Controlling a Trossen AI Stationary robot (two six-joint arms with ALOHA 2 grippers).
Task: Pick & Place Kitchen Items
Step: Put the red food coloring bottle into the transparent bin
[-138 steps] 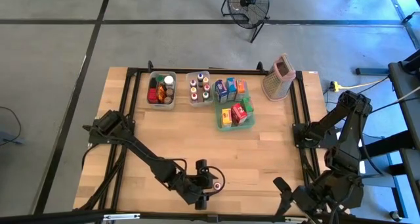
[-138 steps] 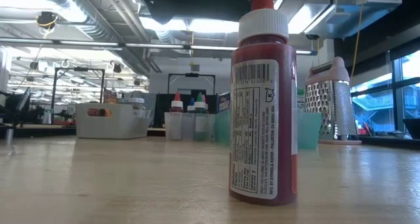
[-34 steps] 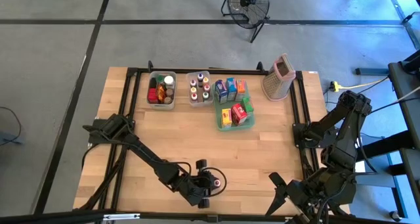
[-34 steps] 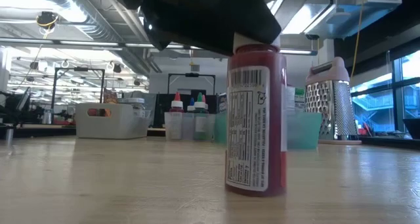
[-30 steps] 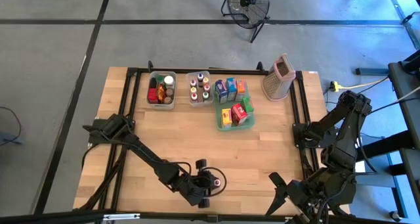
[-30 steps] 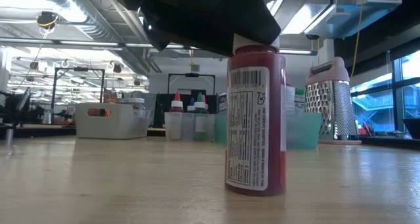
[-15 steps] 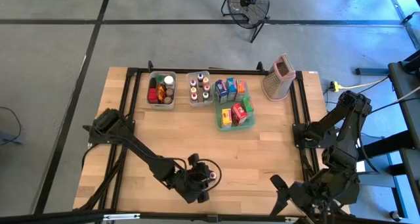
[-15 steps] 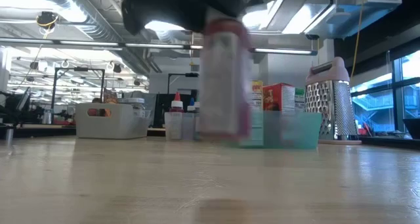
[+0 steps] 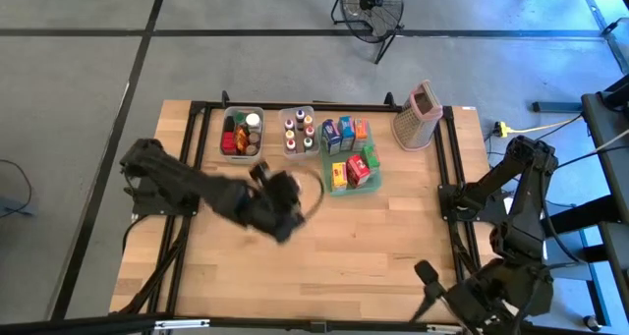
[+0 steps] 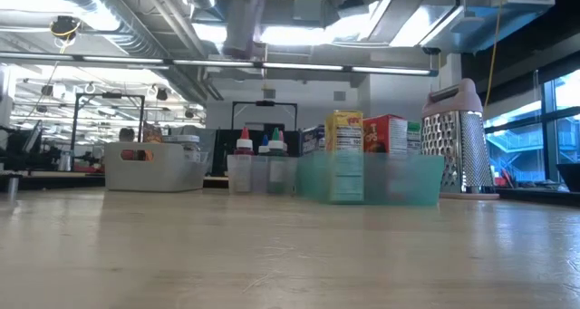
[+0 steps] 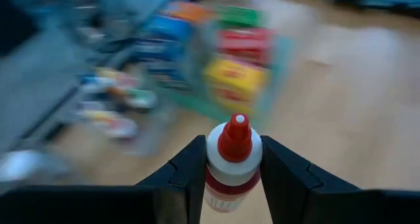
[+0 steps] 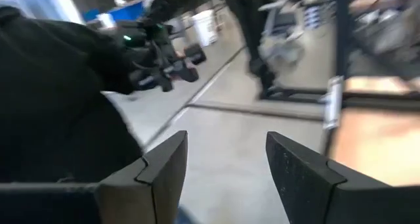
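bottle [image 11: 231, 163] with red cap sits clamped in the left tool [image 11: 230, 168], up off the tabletop [image 9: 354, 237] near the green tray [image 9: 344, 189]. right tool [image 12: 223, 161] gapes empty past the tabletop's near right corner.

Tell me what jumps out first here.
The left pincer is shut on a red-capped bottle, carried above the middle of the table toward the bins. Behind it, cartons fill a green tray at the far side, with a grater beside it. The right pincer waits open off the near right corner.
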